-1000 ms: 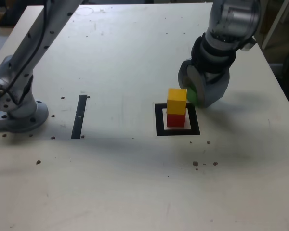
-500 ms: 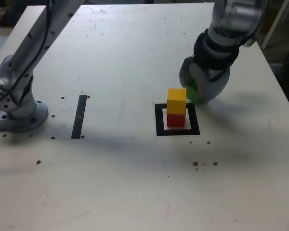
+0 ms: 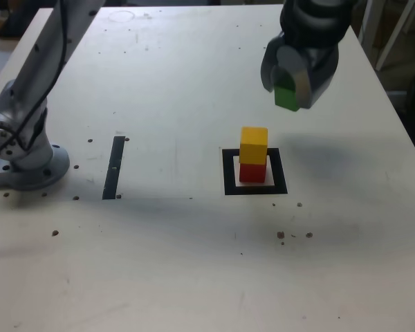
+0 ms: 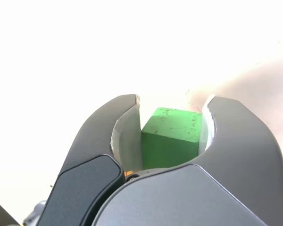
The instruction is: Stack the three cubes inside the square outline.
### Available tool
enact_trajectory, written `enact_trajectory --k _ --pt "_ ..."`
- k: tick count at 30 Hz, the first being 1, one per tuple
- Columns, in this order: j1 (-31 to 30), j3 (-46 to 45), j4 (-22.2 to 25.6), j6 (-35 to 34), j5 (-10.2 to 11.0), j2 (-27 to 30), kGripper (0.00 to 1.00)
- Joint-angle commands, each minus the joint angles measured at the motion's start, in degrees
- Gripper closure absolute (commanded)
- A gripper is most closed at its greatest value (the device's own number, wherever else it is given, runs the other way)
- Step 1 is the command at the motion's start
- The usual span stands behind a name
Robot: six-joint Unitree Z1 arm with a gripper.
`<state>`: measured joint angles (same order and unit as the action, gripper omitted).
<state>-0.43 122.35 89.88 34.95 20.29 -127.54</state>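
Exterior view: gripper (image 3: pixel 288 88) clamps green cube (image 3: pixel 286 97) aloft; yellow cube (image 3: pixel 254 144) on red cube (image 3: pixel 252 171) in square outline (image 3: pixel 254 171) sits below, toward view's left; off-centre placement w/ lateral nudge could topple stack.

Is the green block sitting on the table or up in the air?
Up in the air. The gripper is shut on the green cube, holding it clear above the table and higher than the yellow cube.
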Motion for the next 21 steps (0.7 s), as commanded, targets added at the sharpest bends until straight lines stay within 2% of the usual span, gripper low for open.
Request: enact_trajectory --k 1,7,14,17,21 --pt "0.4 0.8 2.0 -1.8 -0.8 1.3 0.74" --pt "0.7 -1.8 3.8 -9.1 -5.0 5.1 0.74" --pt "0.6 -9.3 3.8 -19.4 -12.4 9.4 0.74" --pt "0.0 -10.8 3.8 -22.7 -13.8 10.2 0.74" --pt "-1.1 -11.9 3.8 -26.3 -14.4 10.6 0.74"
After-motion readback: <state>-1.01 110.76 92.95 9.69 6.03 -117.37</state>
